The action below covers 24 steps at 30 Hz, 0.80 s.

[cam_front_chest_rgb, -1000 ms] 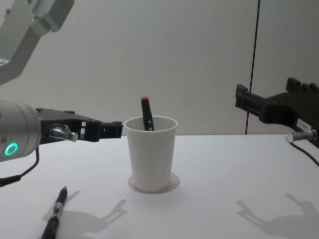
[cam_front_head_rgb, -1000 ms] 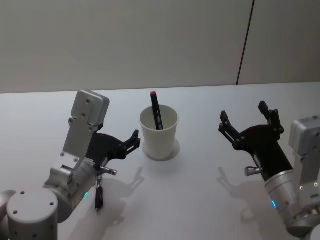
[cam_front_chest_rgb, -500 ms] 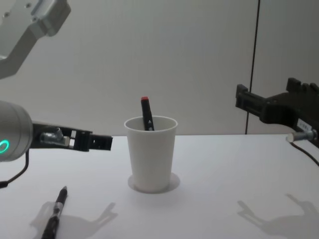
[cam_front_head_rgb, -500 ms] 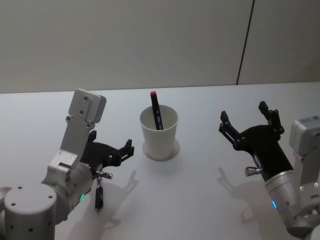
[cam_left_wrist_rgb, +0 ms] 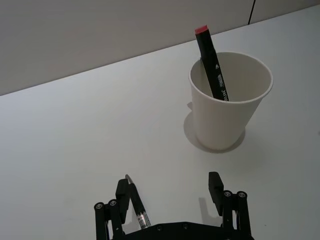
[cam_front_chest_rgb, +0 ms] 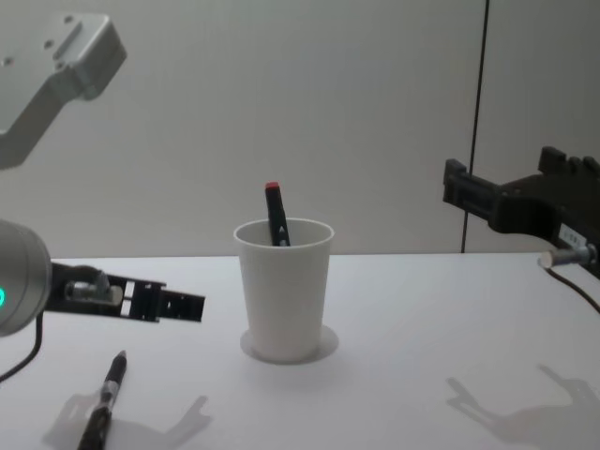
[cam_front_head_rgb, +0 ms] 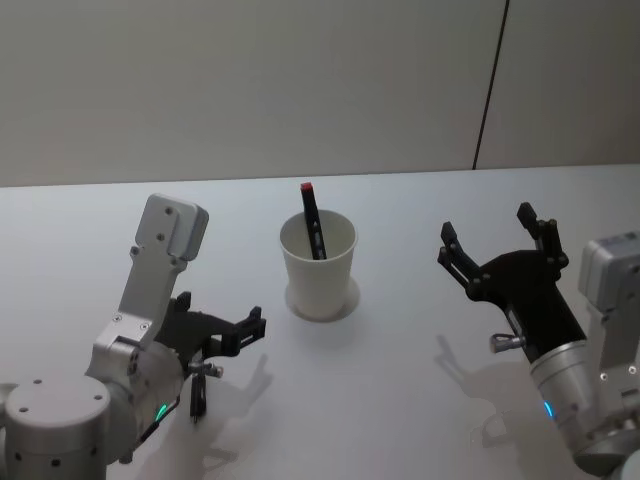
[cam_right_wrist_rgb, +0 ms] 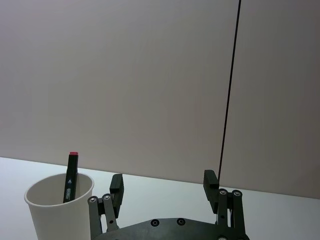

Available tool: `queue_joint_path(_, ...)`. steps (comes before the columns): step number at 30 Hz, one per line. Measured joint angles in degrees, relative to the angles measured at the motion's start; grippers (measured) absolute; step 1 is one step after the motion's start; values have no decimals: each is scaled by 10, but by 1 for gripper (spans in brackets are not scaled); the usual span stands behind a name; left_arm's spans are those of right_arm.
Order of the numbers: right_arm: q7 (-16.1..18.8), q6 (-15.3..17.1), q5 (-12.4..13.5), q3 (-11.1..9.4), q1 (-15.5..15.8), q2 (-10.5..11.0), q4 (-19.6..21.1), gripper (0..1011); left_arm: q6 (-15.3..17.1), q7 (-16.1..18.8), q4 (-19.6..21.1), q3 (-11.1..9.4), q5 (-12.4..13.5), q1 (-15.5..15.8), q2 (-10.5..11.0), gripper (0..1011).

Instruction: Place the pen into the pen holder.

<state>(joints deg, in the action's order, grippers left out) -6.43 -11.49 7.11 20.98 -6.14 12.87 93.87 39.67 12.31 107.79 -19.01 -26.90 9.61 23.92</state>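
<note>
Marker (cam_front_head_rgb: 314,218) aslant inside pen holder (cam_front_head_rgb: 318,282)

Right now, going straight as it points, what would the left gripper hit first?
Probably the lower wall of the pen holder; the left gripper tilts down toward it. Depth is unclear: it might slip past.

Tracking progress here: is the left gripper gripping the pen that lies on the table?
No, the left gripper is open, and the pen lies free on the table.

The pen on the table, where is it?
The pen lies on the robot's left, on the table just below the open left gripper, nearer the robot than the pen holder.
</note>
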Motion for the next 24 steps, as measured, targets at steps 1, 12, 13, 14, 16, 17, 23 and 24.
queue_joint_path(1, 0, 0, 0, 0, 0, 0, 0, 1001, 2, 1, 0, 0, -2, -1, 0, 1004)
queue_joint_path(12, 0, 0, 0, 0, 0, 0, 0, 1002, 28, 16, 2, 9, -25, -14, -3, 1004)
queue_joint_path(13, 0, 0, 0, 0, 0, 0, 0, 1002, 31, 18, 2, 10, -27, -16, -3, 1004)
queue_joint_path(14, 0, 0, 0, 0, 0, 0, 0, 1001, 32, 19, 2, 11, -29, -17, -3, 1004)
queue_joint_path(16, 0, 0, 0, 0, 0, 0, 0, 1002, 36, 22, 2, 13, -32, -20, -3, 1004)
queue_joint_path(17, 0, 0, 0, 0, 0, 0, 0, 1002, 37, 23, 2, 14, -33, -21, -3, 1004)
queue_joint_path(23, 0, 0, 0, 0, 0, 0, 0, 1002, 44, 31, 2, 19, -39, -27, -3, 1004)
queue_joint_path(24, 0, 0, 0, 0, 0, 0, 0, 1001, 46, 33, 1, 20, -39, -29, -3, 1004)
